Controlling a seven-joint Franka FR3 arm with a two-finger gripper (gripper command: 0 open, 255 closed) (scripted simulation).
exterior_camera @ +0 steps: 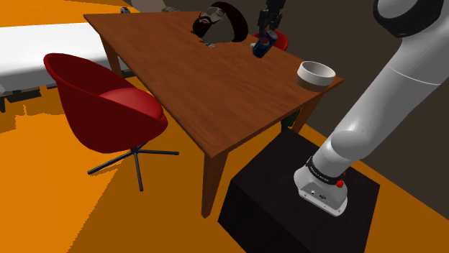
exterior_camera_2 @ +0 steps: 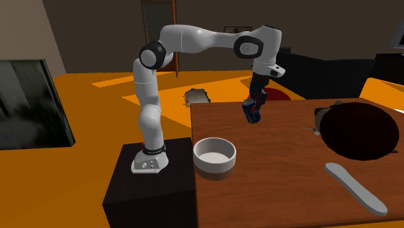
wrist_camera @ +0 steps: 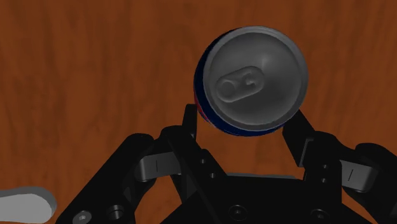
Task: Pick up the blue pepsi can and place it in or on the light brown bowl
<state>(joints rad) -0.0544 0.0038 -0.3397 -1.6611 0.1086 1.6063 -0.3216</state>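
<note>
Tool [wrist_camera: 245,121]: black fingers part-open, clasping the can from two sides.
Can [wrist_camera: 254,79]: blue with a red patch and a grey top with a pull-tab. It hangs tilted in the tool over the table [exterior_camera: 216,93]. Its markings are too small to read.
Can's place: well apart from the bowl [exterior_camera: 311,80], on that bowl's left in the shoulder view.
Bowl: pale inside, light brown outside, upright near the table's edge closest to the stand.
Grey flat piece [exterior_camera_2: 353,188]: lies on the table to the bowl's right in the second exterior view.
</note>
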